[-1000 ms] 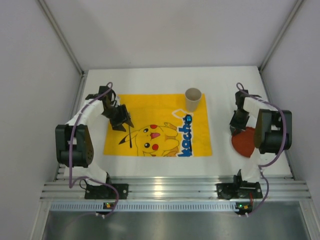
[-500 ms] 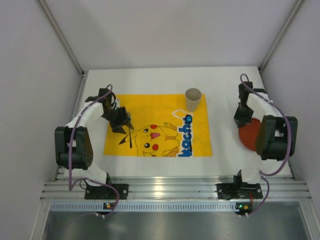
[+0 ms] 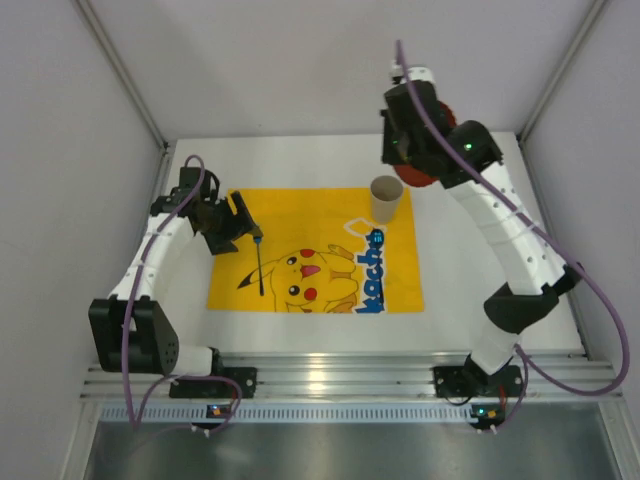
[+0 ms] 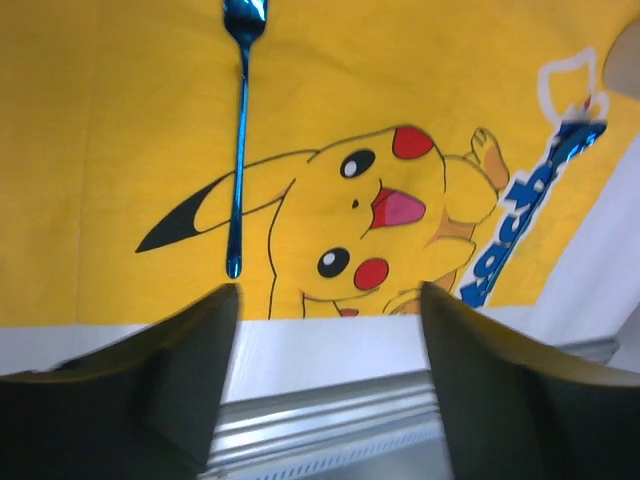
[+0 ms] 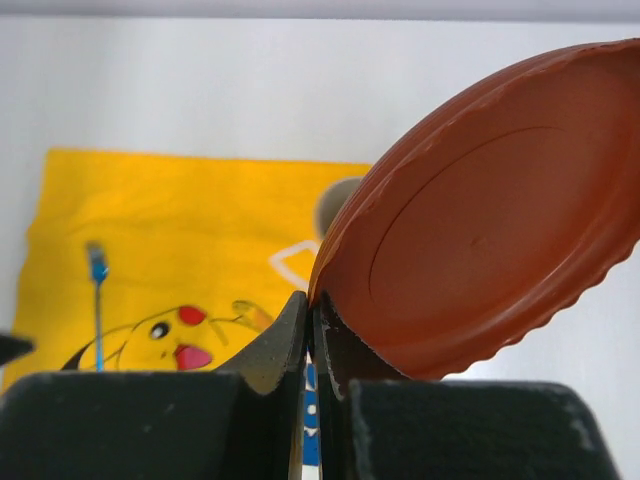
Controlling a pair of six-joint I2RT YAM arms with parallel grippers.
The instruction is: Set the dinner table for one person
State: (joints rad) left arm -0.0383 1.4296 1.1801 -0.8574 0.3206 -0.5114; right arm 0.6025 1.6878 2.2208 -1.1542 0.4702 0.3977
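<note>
Pinching red plate [image 5: 480, 230]: right hand [image 5: 312, 340] | left hand [image 4: 328, 296] spread; fork [image 4: 239, 150], perhaps, nearby

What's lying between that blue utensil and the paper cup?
Nothing solid: only the yellow cloth with its printed Pikachu face, as the top view shows between the blue utensil and the paper cup.

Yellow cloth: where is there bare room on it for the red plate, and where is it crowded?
Free: the middle of the cloth, over the Pikachu print, between the fork on the left and the cup at the far right corner; also the table right of the cloth. Crowded: the left strip, with fork and open left gripper.
</note>
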